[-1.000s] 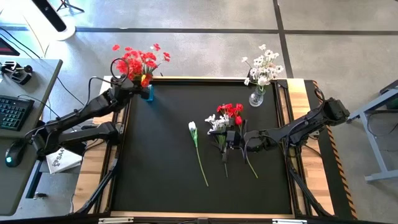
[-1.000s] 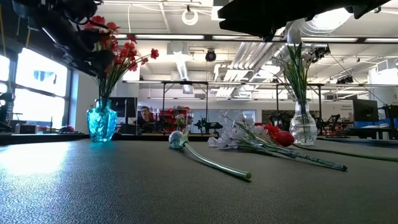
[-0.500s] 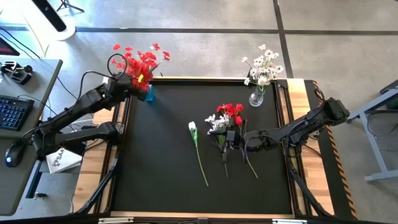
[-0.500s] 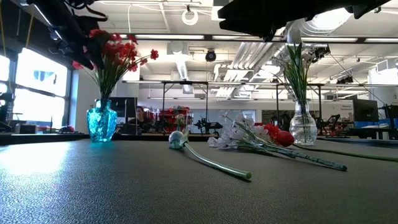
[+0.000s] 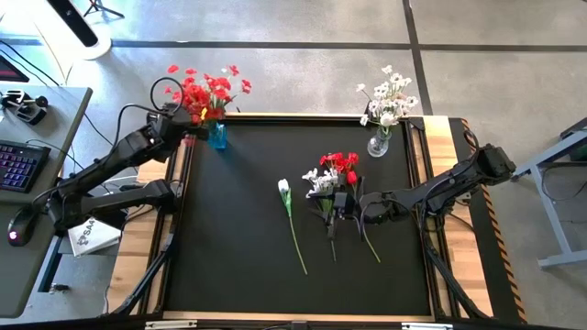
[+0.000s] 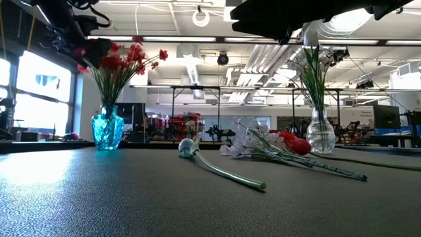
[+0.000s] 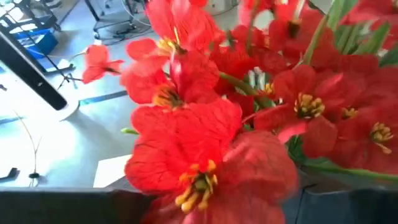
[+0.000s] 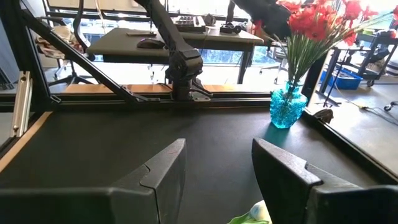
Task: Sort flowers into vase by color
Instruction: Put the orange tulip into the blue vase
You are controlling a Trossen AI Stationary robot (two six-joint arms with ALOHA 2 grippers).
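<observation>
At the mat's far-left corner my left gripper (image 5: 183, 137) hovered beside the red flowers (image 5: 207, 90), grip unclear; right gripper (image 8: 217, 171) gaped empty above the loose flowers (image 5: 330, 179), bare mat (image 5: 229, 229) alongside.

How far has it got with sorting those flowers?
Well along. Red flowers fill the blue vase and white flowers fill the clear vase. The left gripper is beside the red bouquet; the right gripper, open, hovers over a mixed pile on the mat. That pile and a single white flower remain.
</observation>
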